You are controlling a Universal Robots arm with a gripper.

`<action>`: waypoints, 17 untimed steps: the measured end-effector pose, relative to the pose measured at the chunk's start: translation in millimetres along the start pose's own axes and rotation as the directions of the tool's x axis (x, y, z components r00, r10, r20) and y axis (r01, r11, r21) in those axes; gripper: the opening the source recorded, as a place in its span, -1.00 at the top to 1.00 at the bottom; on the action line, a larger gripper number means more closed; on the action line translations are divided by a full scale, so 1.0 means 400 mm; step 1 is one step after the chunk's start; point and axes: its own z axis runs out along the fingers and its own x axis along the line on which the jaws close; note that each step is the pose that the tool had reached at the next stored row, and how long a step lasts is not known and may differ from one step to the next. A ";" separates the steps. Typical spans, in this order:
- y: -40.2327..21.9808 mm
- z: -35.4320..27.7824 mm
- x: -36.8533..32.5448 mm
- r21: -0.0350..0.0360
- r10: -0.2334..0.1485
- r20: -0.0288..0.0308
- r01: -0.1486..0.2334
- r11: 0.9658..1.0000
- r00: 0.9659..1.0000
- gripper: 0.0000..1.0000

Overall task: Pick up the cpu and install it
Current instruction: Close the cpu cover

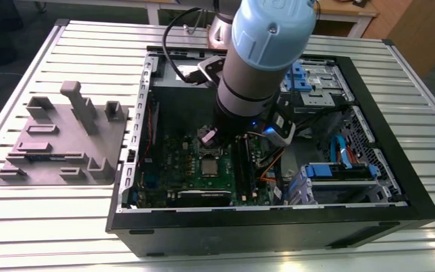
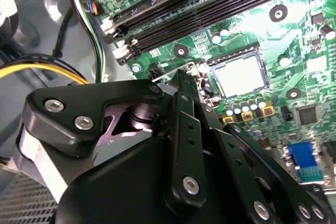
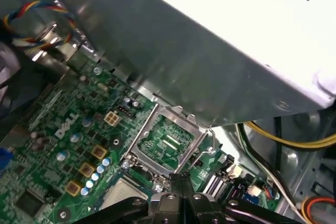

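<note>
The cpu (image 2: pixel 239 75) seemingly sits in its socket; the hand (image 3: pixel 181 179), fingers together and empty, hovers near the raised socket frame (image 3: pixel 168 140).

- From my exterior view, the arm (image 1: pixel 259 62) blocks the gripper and much of the case (image 1: pixel 399 170) behind it, and its upper part runs off the picture's edge.
- The cpu (image 2: pixel 239 75) is partly hidden behind the gripper's (image 2: pixel 184 80) black linkage in the second wrist view; I can't tell whether it's fully seated.
- In the first wrist view the power-supply box (image 3: pixel 220 51) is cut off and hides the motherboard (image 3: pixel 63 145) behind it.
</note>
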 end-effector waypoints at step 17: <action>0.032 0.013 -0.057 -0.001 -0.020 -0.004 0.020 1.000 1.000 0.80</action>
